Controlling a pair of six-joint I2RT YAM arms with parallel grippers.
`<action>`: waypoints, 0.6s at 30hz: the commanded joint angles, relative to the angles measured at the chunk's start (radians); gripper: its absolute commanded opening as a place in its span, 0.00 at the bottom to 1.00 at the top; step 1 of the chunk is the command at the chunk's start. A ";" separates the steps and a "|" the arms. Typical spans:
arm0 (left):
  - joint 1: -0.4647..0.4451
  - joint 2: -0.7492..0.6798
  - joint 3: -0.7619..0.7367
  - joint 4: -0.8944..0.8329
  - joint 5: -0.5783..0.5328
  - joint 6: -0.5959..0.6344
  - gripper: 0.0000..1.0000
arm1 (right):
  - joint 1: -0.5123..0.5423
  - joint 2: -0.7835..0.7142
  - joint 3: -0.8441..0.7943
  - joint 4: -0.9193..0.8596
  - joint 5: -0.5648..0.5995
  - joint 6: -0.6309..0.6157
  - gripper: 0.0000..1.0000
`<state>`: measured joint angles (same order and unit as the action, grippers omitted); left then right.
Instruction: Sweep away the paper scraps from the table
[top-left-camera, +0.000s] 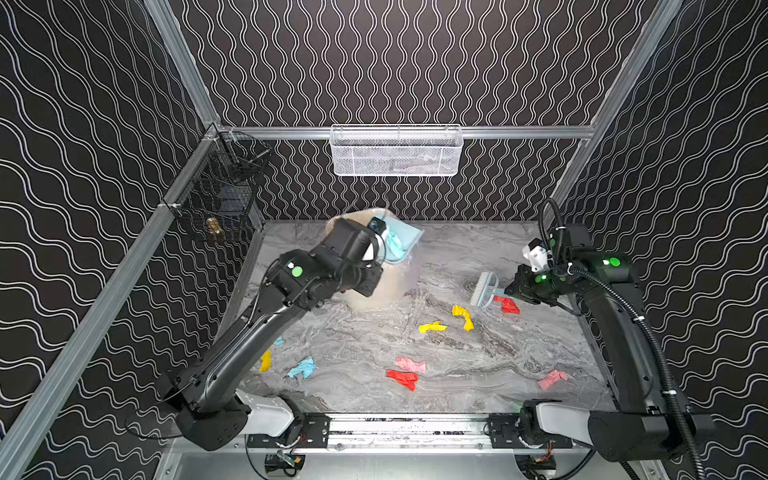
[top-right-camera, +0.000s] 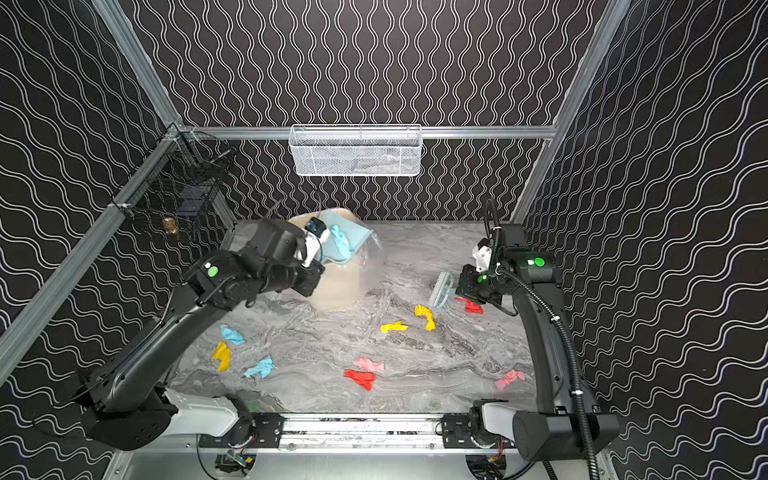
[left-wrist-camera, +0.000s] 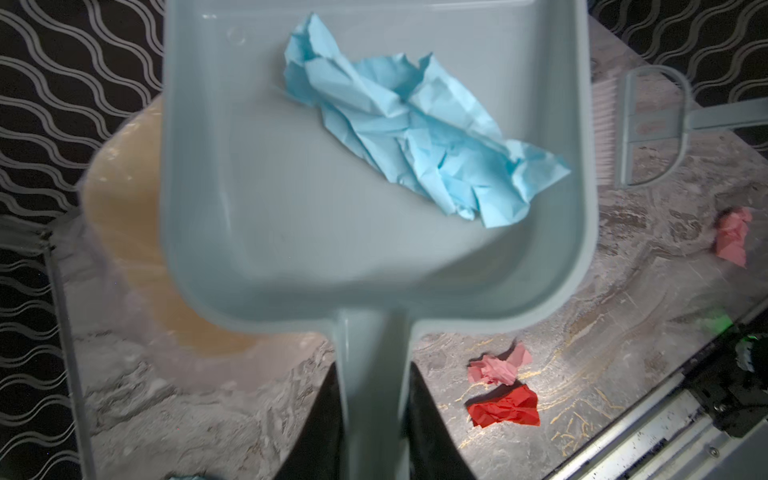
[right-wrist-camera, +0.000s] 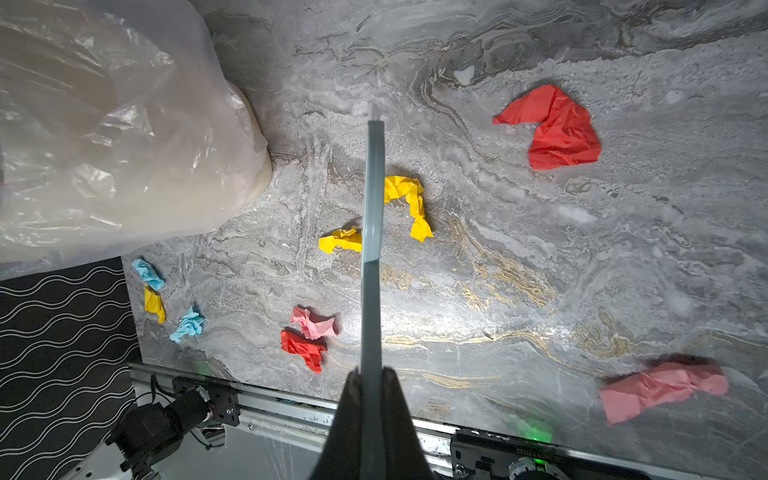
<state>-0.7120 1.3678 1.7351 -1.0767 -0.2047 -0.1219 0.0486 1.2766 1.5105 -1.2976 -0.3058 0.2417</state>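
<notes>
**Scraps everywhere, one made it into the pan**

Paper scraps (right-wrist-camera: 307, 336) are scattered over the table (right-wrist-camera: 540, 291) beneath and ahead of the right gripper (right-wrist-camera: 371, 374), which is clamped tight on the brush (right-wrist-camera: 372, 199) handle. Two yellow wads (right-wrist-camera: 409, 203) sit either side of that handle. The bristles are edge-on, so hard to see. Further back, the left gripper (left-wrist-camera: 372, 370) pinches the dustpan (left-wrist-camera: 270, 216) handle. One blue wad (left-wrist-camera: 407, 133) lies ahead of its jaws, and the bagged bin (left-wrist-camera: 124, 208) is mostly hidden behind the pan.

small white upside-down print on a black plate (right-wrist-camera: 490, 452) by the near rail (right-wrist-camera: 291, 409) at the table (right-wrist-camera: 540, 257) edge, too blurred to read, nothing else legible in any view
</notes>
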 joint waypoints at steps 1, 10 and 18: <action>0.059 0.018 0.038 -0.075 0.000 0.054 0.08 | -0.003 0.010 0.019 0.019 -0.020 -0.022 0.00; 0.162 0.075 0.084 -0.095 -0.124 0.180 0.08 | -0.005 0.064 0.080 0.024 -0.043 -0.030 0.00; 0.201 0.157 0.135 -0.145 -0.270 0.305 0.10 | -0.004 0.106 0.118 0.011 -0.036 -0.051 0.00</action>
<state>-0.5171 1.5074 1.8584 -1.1904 -0.3878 0.1081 0.0448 1.3739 1.6119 -1.2881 -0.3298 0.2070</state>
